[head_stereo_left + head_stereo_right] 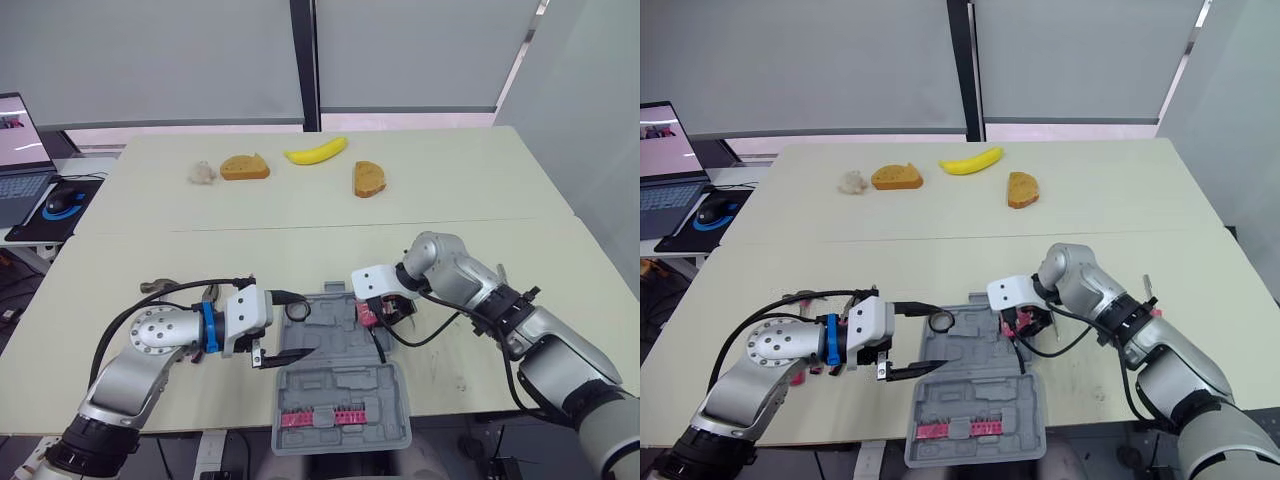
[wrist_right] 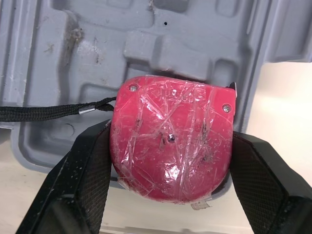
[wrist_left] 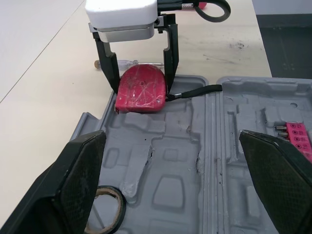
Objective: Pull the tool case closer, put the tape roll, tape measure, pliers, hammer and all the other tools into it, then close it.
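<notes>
Case: the grey case (image 1: 350, 385) lies open and flat at the near edge of the counter (image 1: 300, 215), between the two arms, with moulded recesses in both halves.
Right end effector: the right end effector (image 3: 141, 89) is clamped on the tape measure, one black finger on each side of the body.
Tape measure: the red tape measure (image 2: 173, 146) is gripped over the far right corner of the case, part of it out past the rim. Its black strap (image 2: 44, 113) trails across the tray.
Left end effector: the left end effector (image 3: 170, 141) is spread wide and holds nothing. It hangs over the left side of the case.
Tape roll: the black roll (image 3: 121, 204) lies in the case by its left edge, just beside one left finger.
Bit rack: a red rack (image 1: 322, 415) sits in the near half of the case.
Hammer: the hammer's head (image 1: 157, 287) shows on the counter behind the left arm, outside the case.
Screwdriver: the screwdriver (image 3: 127, 63) lies on the counter beyond the right end effector, outside the case.
Far side: a banana (image 1: 316, 151) and two bread slices (image 1: 245, 167) sit well apart from the case.
</notes>
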